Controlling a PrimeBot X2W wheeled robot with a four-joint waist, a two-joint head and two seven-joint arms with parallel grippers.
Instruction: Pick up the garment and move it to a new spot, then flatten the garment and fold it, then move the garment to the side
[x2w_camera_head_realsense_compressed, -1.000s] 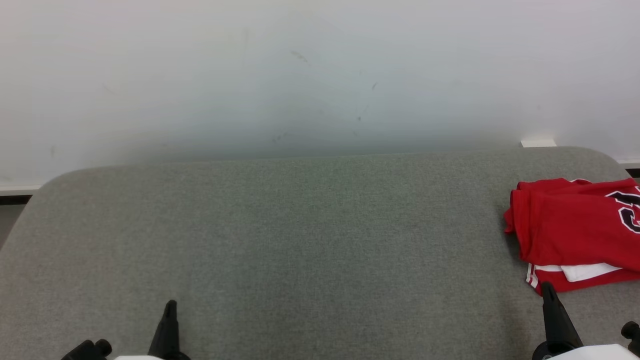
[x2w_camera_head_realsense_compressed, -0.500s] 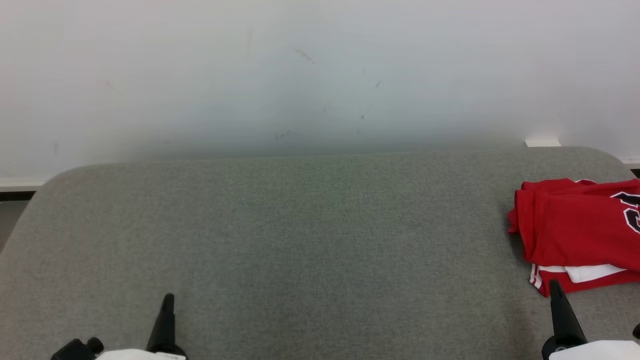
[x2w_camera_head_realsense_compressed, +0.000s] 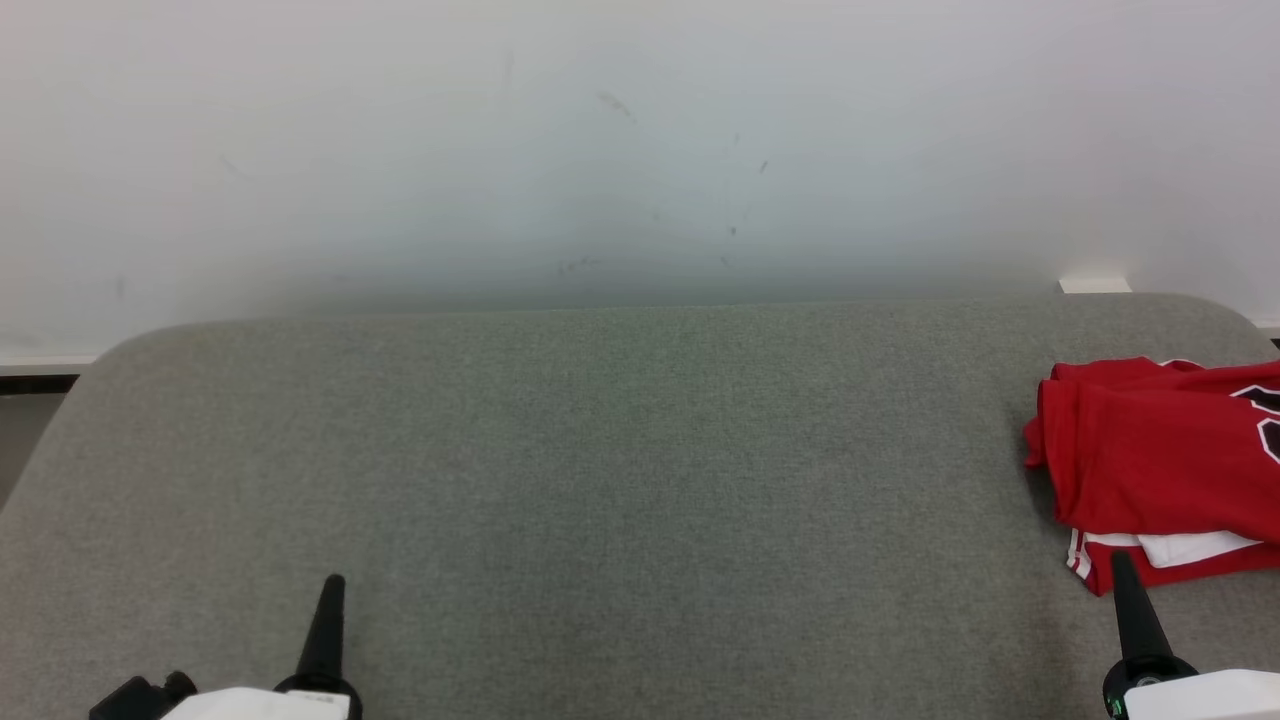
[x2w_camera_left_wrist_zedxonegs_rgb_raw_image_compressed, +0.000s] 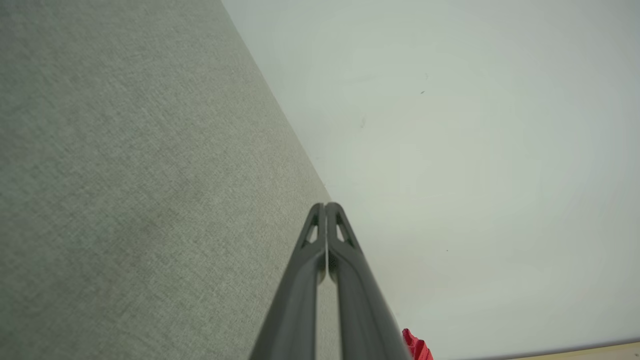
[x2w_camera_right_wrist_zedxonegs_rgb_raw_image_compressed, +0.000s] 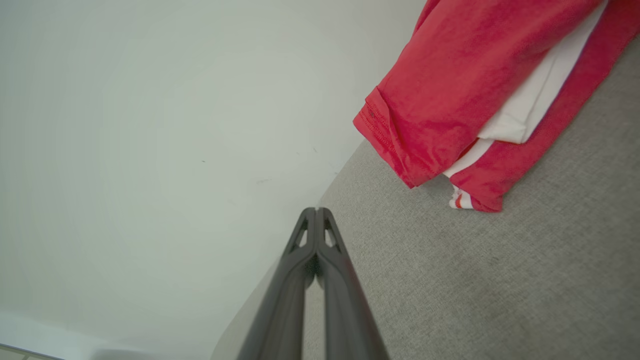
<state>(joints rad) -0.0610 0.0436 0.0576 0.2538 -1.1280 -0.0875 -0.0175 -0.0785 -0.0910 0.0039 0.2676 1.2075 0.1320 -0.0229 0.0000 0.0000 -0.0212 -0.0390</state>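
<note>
Starting with the left gripper (x2w_camera_left_wrist_zedxonegs_rgb_raw_image_compressed: 326, 206): its two dark fingers are seen pressed flat together, tip to tip, and nothing is held between them. It is poised over the near left part of the grey felt table (x2w_camera_head_realsense_compressed: 640, 450), with the fingers pointed toward the table's far edge. Over to the right gripper (x2w_camera_right_wrist_zedxonegs_rgb_raw_image_compressed: 316, 210), and the same is shown: fingers closed on each other, nothing gripped. It is placed over the table's near right part, close to the garment (x2w_camera_head_realsense_compressed: 1150, 450). In the right wrist view a strip of bare table is seen between tip and cloth. The garment, a red jersey with white trim and dark lettering, is laid folded at the table's right end and is partly cut off by the picture edge. A white layer is seen between the red layers on the side nearest the table's front. Beyond the table's far edge a pale wall (x2w_camera_head_realsense_compressed: 640, 150) with faint scuffs is seen.
</note>
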